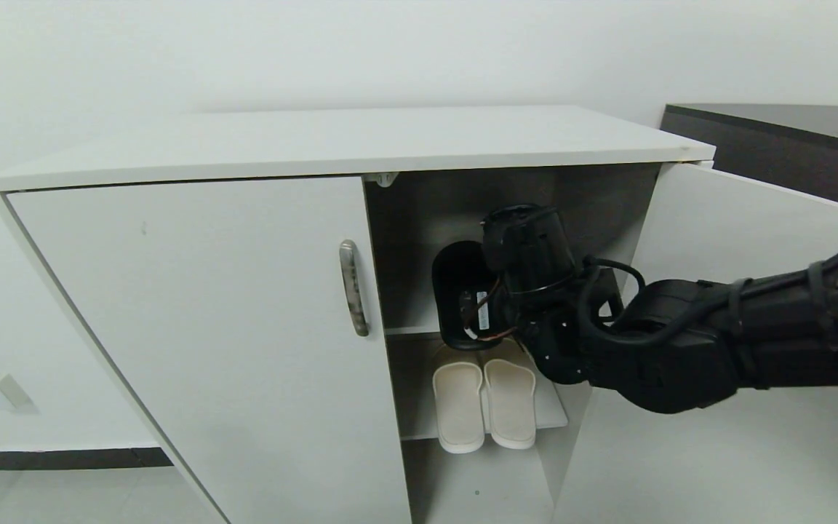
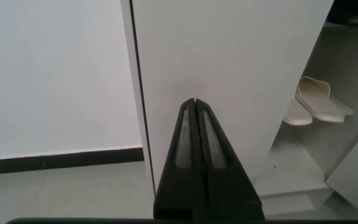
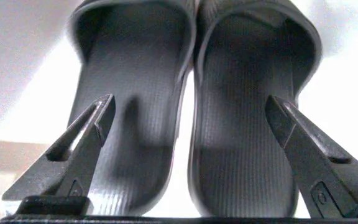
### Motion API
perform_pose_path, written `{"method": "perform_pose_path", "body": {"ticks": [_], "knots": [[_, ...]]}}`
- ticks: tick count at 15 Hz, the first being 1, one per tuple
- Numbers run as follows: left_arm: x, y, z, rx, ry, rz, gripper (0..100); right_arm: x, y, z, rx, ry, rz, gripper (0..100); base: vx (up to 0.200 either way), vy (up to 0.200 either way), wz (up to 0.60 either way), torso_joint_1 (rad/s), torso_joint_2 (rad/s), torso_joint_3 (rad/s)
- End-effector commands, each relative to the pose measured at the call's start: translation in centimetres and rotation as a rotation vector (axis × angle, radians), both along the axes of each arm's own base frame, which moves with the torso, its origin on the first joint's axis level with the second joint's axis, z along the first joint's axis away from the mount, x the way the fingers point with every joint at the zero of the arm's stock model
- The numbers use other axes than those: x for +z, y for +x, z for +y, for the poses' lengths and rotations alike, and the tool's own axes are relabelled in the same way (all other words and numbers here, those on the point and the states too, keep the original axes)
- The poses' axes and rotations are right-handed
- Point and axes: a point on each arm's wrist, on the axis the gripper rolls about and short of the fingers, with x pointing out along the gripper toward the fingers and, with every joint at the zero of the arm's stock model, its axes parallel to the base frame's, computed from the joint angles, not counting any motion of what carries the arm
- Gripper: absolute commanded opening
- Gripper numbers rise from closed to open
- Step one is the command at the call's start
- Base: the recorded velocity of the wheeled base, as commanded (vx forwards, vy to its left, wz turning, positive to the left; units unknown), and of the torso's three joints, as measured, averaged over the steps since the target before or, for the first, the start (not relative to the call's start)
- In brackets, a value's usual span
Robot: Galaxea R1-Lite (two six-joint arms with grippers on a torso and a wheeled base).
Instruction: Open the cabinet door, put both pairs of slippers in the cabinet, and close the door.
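- Spotted the cabinet (image 1: 332, 145) against the white wall, with its left door (image 1: 193, 327) shut and the handle (image 1: 354, 288) upright by the inner edge.
- Found the right door (image 1: 753, 247) swung wide open, out toward the robot's right.
- Caught the right arm (image 1: 681, 356) stretched across in front of that open door and into the upper compartment.
- Picked out the dark slippers (image 1: 455, 284) up there, side by side at the level of the upper shelf (image 1: 408, 331), near ends poking just past its front edge.
- Could not tell whether the pair rested fully on that shelf.
- Saw the right gripper (image 3: 189, 102) close up behind the pair, jaws spread wide and gripping nothing, one of its fingers (image 3: 86, 143) off each outer side.
- Could not tell whether the fingers touched the rubber.
- Found the white slippers (image 1: 484, 397) one level down on the lower shelf (image 1: 553, 418), neatly side by side, near ends just over its front edge.
- Caught the left gripper (image 2: 194, 109) outside the cabinet, low before the shut left door, jaws pressed tight together and holding nothing.
- Noted the grey floor (image 2: 55, 193) and a black skirting strip (image 2: 55, 160) along the wall.
- Glimpsed a dark piece of furniture (image 1: 790, 138) beyond the open door.
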Motion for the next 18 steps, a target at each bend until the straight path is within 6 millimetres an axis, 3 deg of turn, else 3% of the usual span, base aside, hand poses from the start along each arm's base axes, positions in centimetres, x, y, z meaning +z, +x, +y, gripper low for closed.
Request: {"method": "perform_pose_path", "body": {"ticks": [1, 5, 6, 18], "knots": [[0.0, 0.0, 0.0, 0.000, 0.000, 0.001, 0, 1.2, -2.7, -0.7, 0.041, 0.020, -0.015, 100, 0.000, 0.000, 0.00, 0.000, 0.00, 0.000], [0.0, 0.0, 0.0, 0.000, 0.000, 0.001, 0, 0.3, -4.4, -0.7, 0.077, 0.042, -0.033, 100, 0.000, 0.000, 0.00, 0.000, 0.00, 0.000], [0.0, 0.0, 0.0, 0.000, 0.000, 0.001, 0, 0.1, -4.5, -0.7, 0.080, 0.040, -0.031, 0, 0.000, 0.000, 0.00, 0.000, 0.00, 0.000], [0.0, 0.0, 0.0, 0.000, 0.000, 0.001, 0, 0.0, -4.9, -0.6, 0.091, 0.044, -0.037, 0, 0.000, 0.000, 0.00, 0.000, 0.00, 0.000]]}}
